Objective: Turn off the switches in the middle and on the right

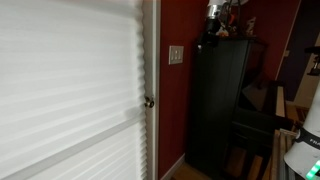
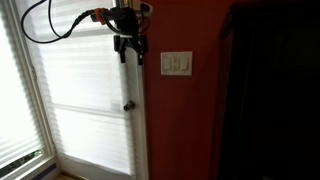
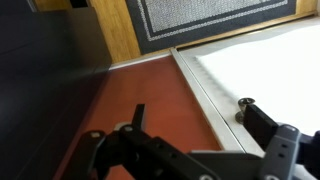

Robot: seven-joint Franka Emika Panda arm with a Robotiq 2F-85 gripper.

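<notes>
Blinded white door (image 2: 90, 100) is left of the wall plate (image 2: 177, 64), black cabinet (image 2: 270, 90) right of it. Gripper (image 2: 128, 46) hangs up-left of the plate, apart from it, fingers spread and holding nothing. Plate is a pale grey-white rectangle on the red wall (image 2: 190, 120). Switches (image 2: 171, 64) are pale toggles side by side in it, positions unreadable.

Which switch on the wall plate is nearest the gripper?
The switch at the end of the wall plate toward the door: the gripper hangs on that side, so the other switches lie farther off.
</notes>
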